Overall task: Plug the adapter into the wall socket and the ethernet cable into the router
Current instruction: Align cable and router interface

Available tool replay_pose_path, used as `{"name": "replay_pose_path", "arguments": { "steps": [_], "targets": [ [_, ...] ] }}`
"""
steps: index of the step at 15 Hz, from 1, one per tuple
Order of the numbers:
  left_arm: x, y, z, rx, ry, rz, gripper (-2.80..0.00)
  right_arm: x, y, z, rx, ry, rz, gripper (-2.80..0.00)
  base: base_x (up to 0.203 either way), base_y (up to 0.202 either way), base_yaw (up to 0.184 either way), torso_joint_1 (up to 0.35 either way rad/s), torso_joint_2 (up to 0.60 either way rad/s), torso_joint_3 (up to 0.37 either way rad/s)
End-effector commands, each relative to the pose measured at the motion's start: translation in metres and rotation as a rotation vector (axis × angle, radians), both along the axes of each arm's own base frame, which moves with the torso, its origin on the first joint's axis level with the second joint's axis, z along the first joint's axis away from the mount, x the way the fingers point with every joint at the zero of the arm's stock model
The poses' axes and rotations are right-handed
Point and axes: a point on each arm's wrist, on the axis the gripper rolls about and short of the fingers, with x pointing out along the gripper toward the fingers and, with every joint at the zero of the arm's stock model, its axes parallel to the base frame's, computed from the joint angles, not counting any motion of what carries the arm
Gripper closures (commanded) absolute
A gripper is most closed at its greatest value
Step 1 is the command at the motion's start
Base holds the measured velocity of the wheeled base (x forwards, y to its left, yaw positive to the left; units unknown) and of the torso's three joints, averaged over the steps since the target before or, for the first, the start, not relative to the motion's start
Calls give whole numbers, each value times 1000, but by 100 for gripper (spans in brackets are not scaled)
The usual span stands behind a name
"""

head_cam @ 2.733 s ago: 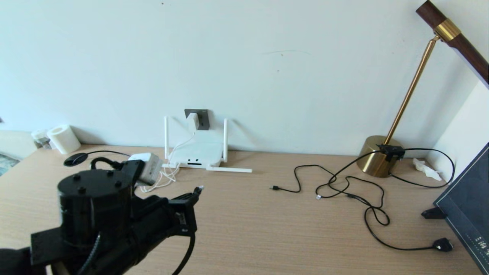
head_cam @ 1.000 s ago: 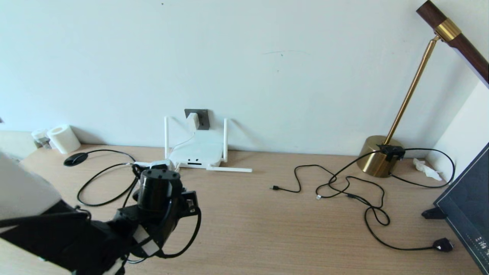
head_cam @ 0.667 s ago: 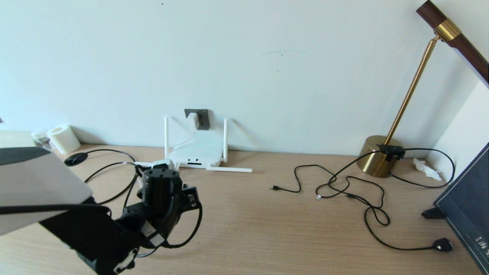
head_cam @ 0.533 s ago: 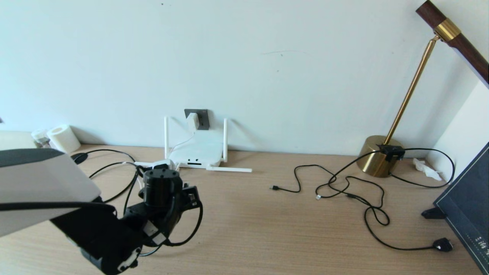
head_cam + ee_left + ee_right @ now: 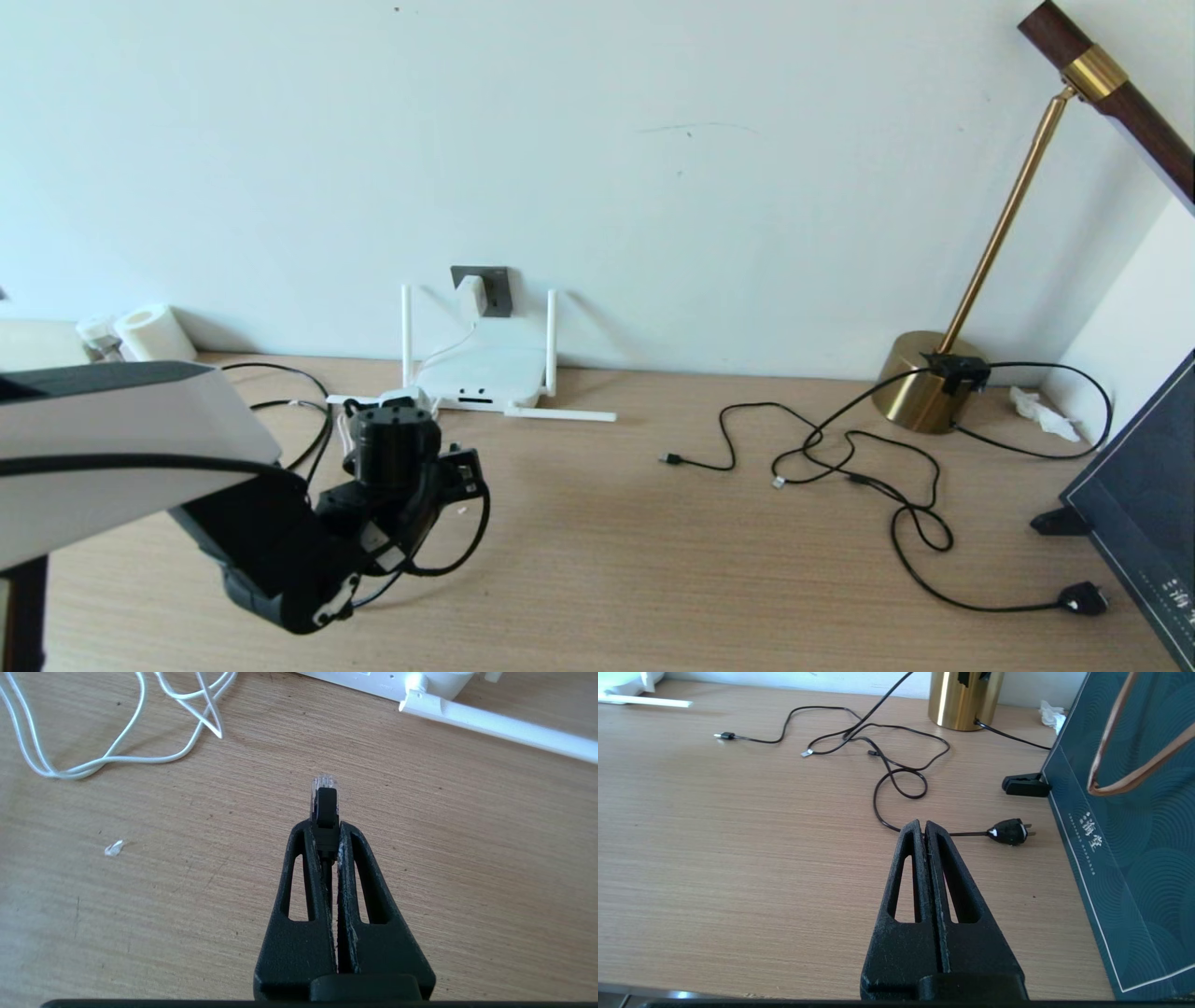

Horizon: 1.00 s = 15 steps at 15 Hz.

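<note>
My left gripper (image 5: 464, 465) hangs low over the desk, a short way in front of the router (image 5: 481, 373), and is shut on the ethernet cable's black plug (image 5: 324, 799). The plug's clear tip sticks out past the fingertips (image 5: 306, 833) and points towards the router's edge (image 5: 420, 680). The black ethernet cable (image 5: 467, 551) loops down behind the wrist. The white adapter (image 5: 474, 295) sits in the dark grey wall socket (image 5: 497, 278) above the router, and its thin white cord (image 5: 117, 756) lies coiled on the desk. My right gripper (image 5: 924, 828) is shut with nothing in it and shows only in its wrist view.
One router antenna (image 5: 560, 414) lies flat on the desk. Thin black USB cables (image 5: 840, 457) sprawl at right, with a black power plug (image 5: 1083, 597), a brass lamp base (image 5: 920, 383) and a dark teal bag (image 5: 1139, 504). A paper roll (image 5: 149, 334) stands far left.
My left arm has come down from near the camera and reached forward towards the router, still holding the ethernet plug. The black cable has trailed along behind it.
</note>
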Motion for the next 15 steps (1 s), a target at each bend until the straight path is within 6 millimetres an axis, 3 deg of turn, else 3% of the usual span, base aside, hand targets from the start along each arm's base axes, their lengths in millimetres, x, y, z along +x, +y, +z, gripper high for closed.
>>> {"name": "replay_pose_path", "arguments": {
  "steps": [1, 6, 15],
  "targets": [
    [4, 4, 0, 12, -4, -8, 0, 0, 0, 0, 0, 0, 1, 0, 0, 0, 0, 0, 0, 0],
    [6, 19, 12, 44, -24, -87, 0, 0, 0, 0, 0, 0, 1, 0, 0, 0, 0, 0, 0, 0],
    [38, 39, -6, -33, -8, -142, 0, 0, 0, 0, 0, 0, 1, 0, 0, 0, 0, 0, 0, 0]
  ]
}}
